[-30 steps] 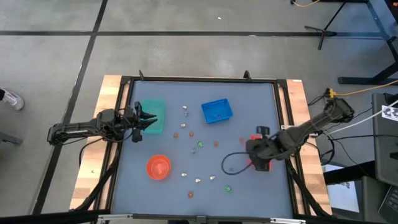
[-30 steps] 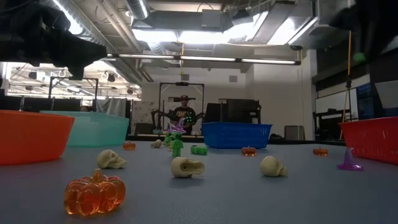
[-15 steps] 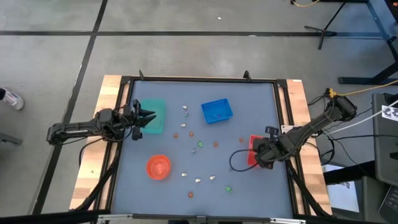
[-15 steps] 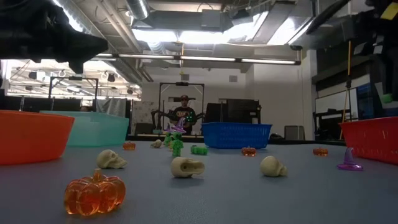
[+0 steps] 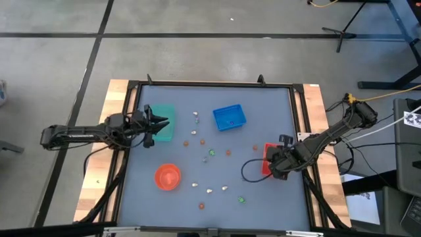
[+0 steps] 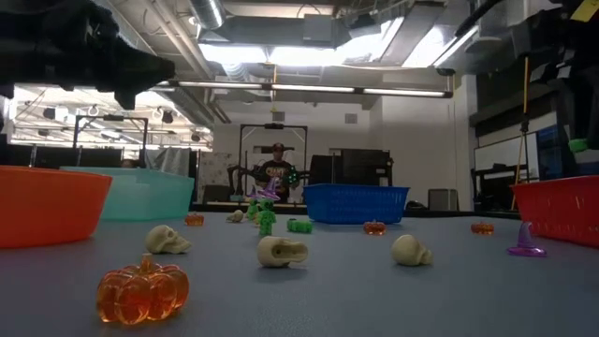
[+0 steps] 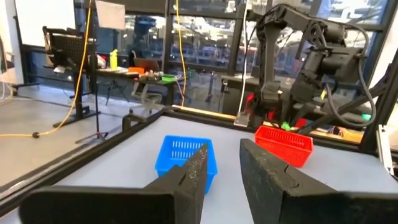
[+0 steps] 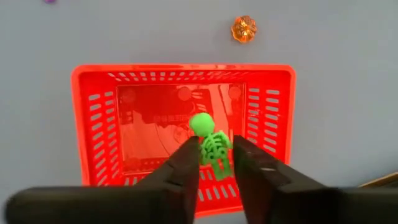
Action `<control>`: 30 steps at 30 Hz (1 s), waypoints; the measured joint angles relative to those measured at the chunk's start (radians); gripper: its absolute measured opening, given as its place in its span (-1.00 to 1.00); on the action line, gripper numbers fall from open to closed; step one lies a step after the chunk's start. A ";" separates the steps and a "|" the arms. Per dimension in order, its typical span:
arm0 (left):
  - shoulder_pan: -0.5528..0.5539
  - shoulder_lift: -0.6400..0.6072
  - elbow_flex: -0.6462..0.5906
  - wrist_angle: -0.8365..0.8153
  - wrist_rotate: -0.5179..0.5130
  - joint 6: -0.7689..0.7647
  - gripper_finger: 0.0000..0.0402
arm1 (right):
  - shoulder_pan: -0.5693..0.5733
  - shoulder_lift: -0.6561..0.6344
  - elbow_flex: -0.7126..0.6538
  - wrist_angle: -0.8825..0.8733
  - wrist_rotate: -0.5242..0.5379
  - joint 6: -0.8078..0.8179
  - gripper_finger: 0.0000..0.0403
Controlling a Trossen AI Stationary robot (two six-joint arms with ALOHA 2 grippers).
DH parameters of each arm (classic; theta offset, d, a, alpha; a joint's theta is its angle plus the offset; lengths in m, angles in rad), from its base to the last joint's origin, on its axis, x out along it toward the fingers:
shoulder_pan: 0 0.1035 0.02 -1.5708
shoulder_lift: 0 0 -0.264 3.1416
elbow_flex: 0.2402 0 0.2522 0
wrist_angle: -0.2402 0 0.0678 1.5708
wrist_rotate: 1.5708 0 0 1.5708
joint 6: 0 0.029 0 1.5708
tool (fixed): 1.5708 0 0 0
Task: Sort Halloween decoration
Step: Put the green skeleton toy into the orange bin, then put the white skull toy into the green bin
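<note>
Grey and wide, the surface [image 5: 276, 112] carries three trays, an orange bowl [image 5: 167, 176] and the Halloween decoration scattered across its middle: skulls, pumpkins, green figures and a purple witch hat [image 6: 527, 241], most of them not yet sorted. My right gripper [image 8: 210, 163] hangs directly above the red tray [image 8: 93, 124] near the right edge, and a green skeleton [image 8: 211, 142] sits between its fingers [image 8: 186, 168]. From the wrist camera the fingers stand close on either side of the figure, but I cannot tell whether they are gripping it or have just let go, so I read this as the drop step of one sort: green piece into red tray. My left gripper [image 7: 222, 163] waits over by the teal tray [image 5: 161, 124] on the left, fingers a narrow gap apart with nothing between them. If the skeleton has not fallen, I judge the next move calls for parting the right fingers wider while staying over the tray floor, then lifting clear and turning toward the nearest loose piece, perhaps the orange pumpkin [image 8: 244, 28] lying just beyond the tray's far wall.
</note>
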 joint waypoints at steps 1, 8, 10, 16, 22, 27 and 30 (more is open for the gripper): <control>0.000 0.020 0.012 -0.001 0.000 0.000 -0.59 | 0.000 0.000 0.000 0.000 0.000 0.000 -0.37; 0.000 0.193 0.111 -0.004 0.000 0.003 -0.59 | 0.000 0.000 0.000 -0.001 0.000 -0.002 0.00; 0.000 0.250 0.144 -0.007 0.000 0.003 -0.59 | 0.000 0.000 0.000 -0.001 0.000 -0.002 0.05; 0.000 0.442 0.255 -0.043 0.000 0.003 -0.59 | 0.000 0.000 0.000 -0.001 0.000 -0.003 0.10; 0.000 0.647 0.389 -0.149 0.029 0.026 -0.59 | 0.000 0.000 0.000 0.000 0.000 -0.004 0.10; 0.000 0.799 0.470 -0.205 0.109 0.099 -0.59 | 0.000 0.000 0.000 0.000 -0.017 -0.004 0.10; 0.000 0.871 0.492 -0.205 0.132 0.117 -0.59 | 0.000 0.000 0.000 0.000 -0.021 -0.004 0.10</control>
